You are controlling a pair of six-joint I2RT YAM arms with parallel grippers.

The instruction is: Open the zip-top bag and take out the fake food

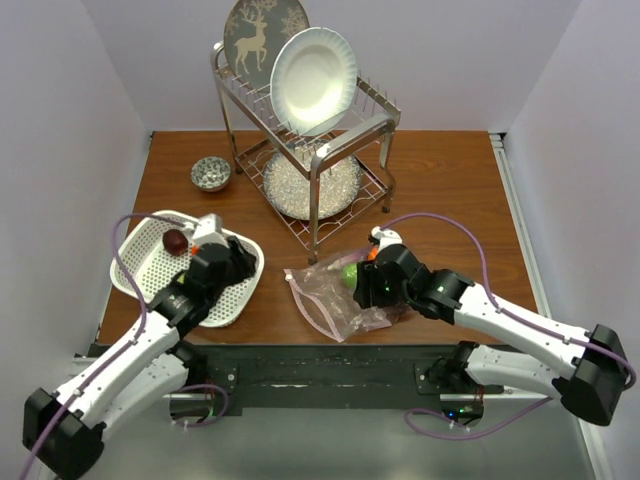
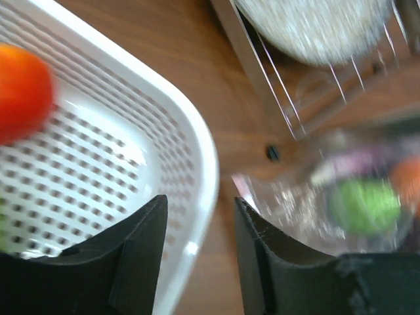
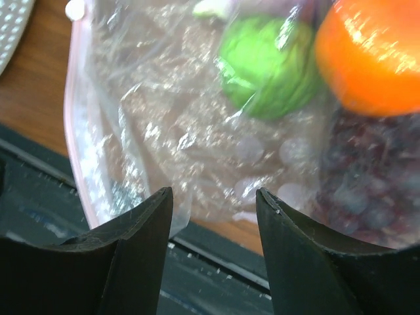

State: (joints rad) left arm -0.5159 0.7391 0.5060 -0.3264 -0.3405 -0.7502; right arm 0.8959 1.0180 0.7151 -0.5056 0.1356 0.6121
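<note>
The crinkly clear zip-top bag [image 1: 325, 300] lies on the brown wooden tabletop [image 1: 450, 200] at the lower centre of the top view, just right of the white perforated plastic basket [image 1: 140, 262]. Its pinkish zip strip [image 3: 74, 147] runs down the left edge of the right wrist view. Most of the fake food is inside the bag: a green cabbage-like plastic ball [image 3: 269, 75], an orange round fruit [image 3: 371, 56] at the upper right, and a bunch of dark purple grapes [image 3: 367, 190] below that.

The right gripper [image 3: 214, 191] hovers over the bag's lower edge. Its two black fingers [image 3: 138, 243] stand apart, with crumpled plastic showing in the gap, and whether they touch the film I cannot tell.

The left gripper [image 2: 200, 200] is over the right side of the basket, its claw parted and holding nothing. The basket's white rim passes under the gap. One red round plastic fruit [image 2: 23, 92] sits in the basket at the upper left of the left wrist view, blurred. At the right of that view the bag appears again, soft and out of focus.

Behind it all, at the upper centre of the top view, stands a metal dish rack [image 1: 315, 200]. It carries a white scalloped plate [image 1: 312, 80], a grey plate with a deer picture [image 1: 250, 35], and a pebbled glass dish [image 1: 290, 185] on the lower shelf. A small patterned bowl [image 1: 211, 173] rests on the table to the rack's left.
</note>
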